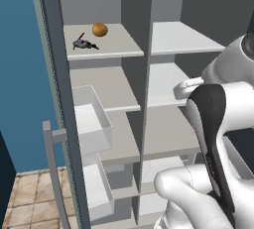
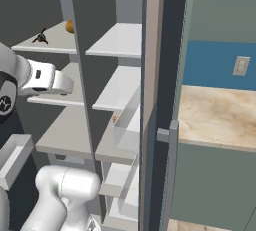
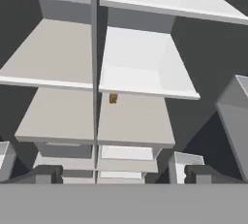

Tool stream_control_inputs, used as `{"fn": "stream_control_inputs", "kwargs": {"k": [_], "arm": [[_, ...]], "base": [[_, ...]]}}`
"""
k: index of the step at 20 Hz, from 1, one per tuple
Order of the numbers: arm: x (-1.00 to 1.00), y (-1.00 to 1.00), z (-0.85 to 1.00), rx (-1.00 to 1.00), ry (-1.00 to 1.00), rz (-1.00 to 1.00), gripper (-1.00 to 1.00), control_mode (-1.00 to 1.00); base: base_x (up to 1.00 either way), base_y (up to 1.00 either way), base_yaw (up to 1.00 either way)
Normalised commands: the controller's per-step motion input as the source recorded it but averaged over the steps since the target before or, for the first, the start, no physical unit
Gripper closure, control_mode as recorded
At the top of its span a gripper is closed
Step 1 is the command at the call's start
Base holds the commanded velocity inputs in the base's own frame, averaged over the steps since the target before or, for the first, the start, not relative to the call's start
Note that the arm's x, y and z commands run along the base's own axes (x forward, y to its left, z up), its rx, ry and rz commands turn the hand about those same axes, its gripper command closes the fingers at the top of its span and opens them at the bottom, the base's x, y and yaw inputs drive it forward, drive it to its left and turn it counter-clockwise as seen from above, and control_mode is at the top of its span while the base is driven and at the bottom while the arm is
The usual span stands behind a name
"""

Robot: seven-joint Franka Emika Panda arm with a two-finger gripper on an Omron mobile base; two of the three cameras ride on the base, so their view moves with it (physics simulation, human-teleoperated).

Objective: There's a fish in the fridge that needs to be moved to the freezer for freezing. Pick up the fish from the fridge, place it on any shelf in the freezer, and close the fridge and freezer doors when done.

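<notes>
The fish [image 1: 84, 43] lies on the top pale grey shelf [image 1: 114, 49] of the fridge, the left half of the open unit, next to an orange ball [image 1: 99, 29]. From the right base view the fish [image 2: 41, 37] shows small at the upper left. The freezer is the right half, with bare shelves [image 1: 181, 39]. My gripper [image 3: 123, 175] is open with nothing between its fingertips [image 3: 46, 173]. It faces the centre divider at the level of the middle shelves, below the fish and apart from it. Both doors stand open.
The fridge door [image 1: 54, 99] swings out to the left with white bins [image 1: 92, 119] and a bar handle [image 1: 52, 168]. The freezer door [image 2: 155, 100] stands open at the right with bins [image 2: 127, 125]. A small brown item [image 3: 113, 98] sits on a lower freezer shelf. A wood counter [image 2: 220, 115] lies further right.
</notes>
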Motion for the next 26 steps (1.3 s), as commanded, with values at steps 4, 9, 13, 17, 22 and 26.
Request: {"fn": "stream_control_inputs", "kwargs": {"k": [4,9,13,17,22,26], "arm": [[-0.47,-0.05,0.0,0.03,0.0,0.02,-1.0,-1.0],[-0.2,0.0,0.0,0.0,0.04,0.0,-1.0,-1.0],[0.07,0.0,0.0,0.0,0.08,0.0,-1.0,-1.0],[0.24,-0.18,0.0,0.0,0.02,0.04,-1.0,-1.0],[0.01,-0.41,0.0,0.0,0.01,0.07,-1.0,-1.0],[-0.09,-0.17,-0.05,-0.01,0.03,0.03,-1.0,-1.0]], "base": [[0.0,0.0,0.0],[0.0,0.0,0.0],[0.0,0.0,0.0],[0.0,0.0,0.0],[0.0,0.0,0.0],[0.0,0.0,0.0]]}}
